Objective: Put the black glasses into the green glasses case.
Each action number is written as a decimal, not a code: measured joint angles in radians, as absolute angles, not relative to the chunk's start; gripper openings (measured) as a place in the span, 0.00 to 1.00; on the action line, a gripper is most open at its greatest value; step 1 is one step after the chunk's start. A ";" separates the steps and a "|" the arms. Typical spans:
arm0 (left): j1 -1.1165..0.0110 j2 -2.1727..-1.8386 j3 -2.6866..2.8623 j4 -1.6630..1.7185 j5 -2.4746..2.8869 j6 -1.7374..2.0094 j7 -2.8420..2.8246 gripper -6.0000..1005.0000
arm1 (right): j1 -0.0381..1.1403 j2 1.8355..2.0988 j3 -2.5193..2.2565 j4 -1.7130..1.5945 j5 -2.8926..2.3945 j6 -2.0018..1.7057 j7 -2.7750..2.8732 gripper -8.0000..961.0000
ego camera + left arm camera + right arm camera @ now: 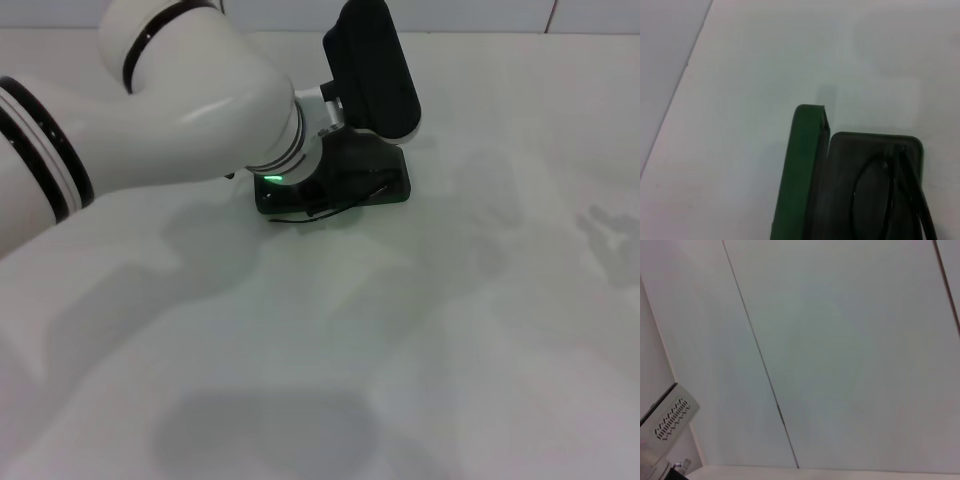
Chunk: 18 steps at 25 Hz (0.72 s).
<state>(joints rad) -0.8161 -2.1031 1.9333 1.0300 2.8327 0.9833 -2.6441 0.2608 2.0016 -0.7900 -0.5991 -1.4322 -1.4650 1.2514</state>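
Case: the green glasses case [802,175] lies open on the tabletop [420,350], toward the far side and a little left of centre. In the left wrist view its green lid stands up on edge beside the dark tray.

Contents: the black glasses [892,192] lie inside the dark tray of the case. One oval lens rim and the slender temple arms show against the lining; the rest runs out of the picture.

Head view of the case: only a dark block [385,180] and a thin black wire at its near edge show beneath the arm. The left arm hides the rest.

Left gripper: the left gripper [330,175] sits low, directly over the open case, with a green light glowing on the wrist. Its jaws are hidden by the arm's own body, so I cannot tell whether they are apart or together, nor whether they touch the glasses.

Right gripper: out of sight in the head view. Its wrist camera points up at pale panels with dark seams.

Surface: the tabletop is plain white and matte, with soft grey shadows of the arm across it.

Room: a pale wall with a seam line runs behind the far edge.
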 joint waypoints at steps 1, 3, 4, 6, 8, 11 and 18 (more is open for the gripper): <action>-0.816 -2.103 1.934 1.030 2.832 0.983 -2.644 0.15 | 0.261 2.002 -0.790 -0.597 -1.432 -1.465 1.251 0.21; -0.816 -2.103 1.937 1.030 2.832 0.982 -2.645 0.14 | 0.261 2.002 -0.790 -0.596 -1.432 -1.465 1.250 0.21; -0.816 -2.103 1.940 1.030 2.832 0.981 -2.645 0.14 | 0.262 2.002 -0.790 -0.596 -1.432 -1.465 1.250 0.21; -0.816 -2.103 1.943 1.031 2.832 0.981 -2.647 0.13 | 0.262 2.002 -0.790 -0.596 -1.432 -1.465 1.249 0.21; -0.816 -2.103 1.945 1.033 2.832 0.981 -2.651 0.12 | 0.262 2.002 -0.790 -0.595 -1.432 -1.465 1.247 0.21; -0.816 -2.103 1.945 1.039 2.832 0.987 -2.659 0.11 | 0.262 2.002 -0.790 -0.595 -1.431 -1.467 1.245 0.21; -0.804 -2.103 1.945 1.094 2.833 1.013 -2.662 0.09 | 0.252 2.002 -0.790 -0.595 -1.425 -1.473 1.244 0.21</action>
